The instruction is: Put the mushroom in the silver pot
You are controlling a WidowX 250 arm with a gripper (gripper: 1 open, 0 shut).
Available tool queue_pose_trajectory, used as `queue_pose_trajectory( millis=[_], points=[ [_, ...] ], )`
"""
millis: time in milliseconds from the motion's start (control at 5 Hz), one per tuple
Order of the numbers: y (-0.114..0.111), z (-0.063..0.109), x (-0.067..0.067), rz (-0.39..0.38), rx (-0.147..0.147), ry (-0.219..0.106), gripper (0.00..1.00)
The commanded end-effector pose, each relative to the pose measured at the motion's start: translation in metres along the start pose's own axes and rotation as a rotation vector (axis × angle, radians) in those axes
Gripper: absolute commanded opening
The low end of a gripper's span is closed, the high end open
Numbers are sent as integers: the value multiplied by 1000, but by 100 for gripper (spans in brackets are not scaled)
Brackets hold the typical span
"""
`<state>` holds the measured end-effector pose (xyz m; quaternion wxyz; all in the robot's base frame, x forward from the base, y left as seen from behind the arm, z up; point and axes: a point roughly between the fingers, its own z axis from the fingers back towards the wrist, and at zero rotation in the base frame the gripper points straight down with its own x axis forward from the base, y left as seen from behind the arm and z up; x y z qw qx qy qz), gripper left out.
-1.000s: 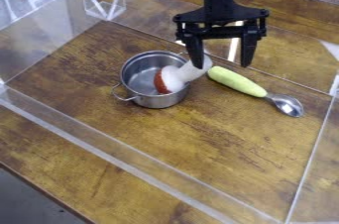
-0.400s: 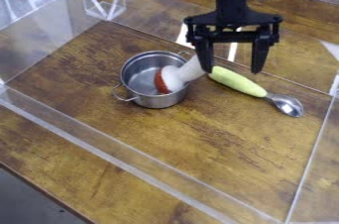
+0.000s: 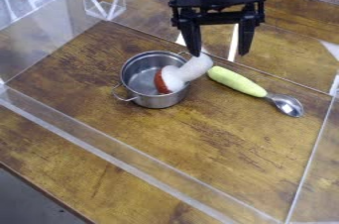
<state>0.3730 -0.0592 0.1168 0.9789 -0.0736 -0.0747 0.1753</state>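
Observation:
The mushroom (image 3: 183, 72) lies tilted in the silver pot (image 3: 141, 73), its reddish cap down inside the bowl and its white stem resting over the right rim. My gripper (image 3: 216, 44) hangs above and to the right of the pot, clear of the mushroom. Its two dark fingers (image 3: 193, 40) stand wide apart with nothing between them.
A silver spoon with a yellow-green handle (image 3: 237, 80) lies right of the pot. Clear plastic walls (image 3: 93, 149) ring the wooden table (image 3: 199, 149), and a clear bracket (image 3: 103, 2) stands at the back left.
The gripper has risen and shifted a little left and back, staying open. The mushroom and pot have not moved.

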Motion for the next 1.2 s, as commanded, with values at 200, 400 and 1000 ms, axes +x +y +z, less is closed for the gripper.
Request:
queue_pose_trajectory(
  millis=[200,400,1000],
  points=[
    [5,-13,9,92,-1,-34,100],
    [-7,-18,14,-8,-7,-5,100],
    [-17,26,-14,-118,-21,11,0]
  ],
)
